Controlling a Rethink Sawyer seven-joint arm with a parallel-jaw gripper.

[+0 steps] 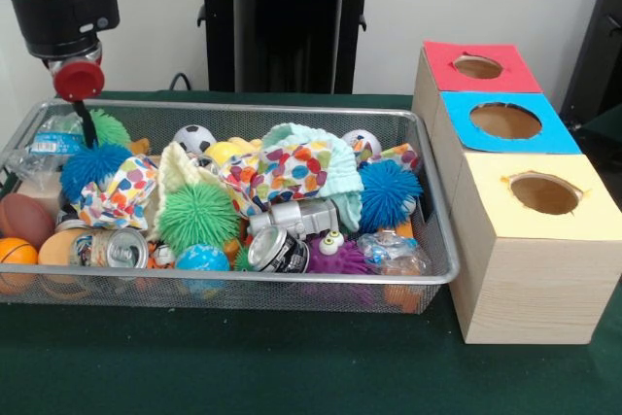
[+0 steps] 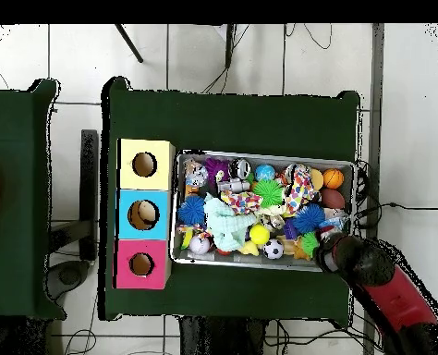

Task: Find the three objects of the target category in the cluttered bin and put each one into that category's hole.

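Note:
The silver wire-mesh bin [image 1: 233, 107] sits on the green table, full of clutter; it also shows in the overhead view [image 2: 264, 154]. Inside are blue spiky balls [image 1: 95, 167] [image 1: 389, 191], a green spiky ball [image 1: 197, 218], crushed cans [image 1: 277, 250] [image 1: 117, 250], a soccer ball [image 1: 194, 138], spotted cloths [image 1: 282, 170] and a brown football [image 1: 24, 219]. My gripper [image 1: 88, 128] hangs from the red and black arm over the bin's far left corner, just above the left blue spiky ball; overhead it [image 2: 329, 248] is at the bin's lower right corner. It holds nothing I can see.
Three wooden boxes stand in a row right of the bin, with holes in a red top [image 1: 477, 67], a blue top [image 1: 504, 121] and a yellow top [image 1: 544, 193]. The black pedestal [image 1: 287, 21] stands behind the bin. An orange ball [image 1: 15, 252] lies at the bin's near left.

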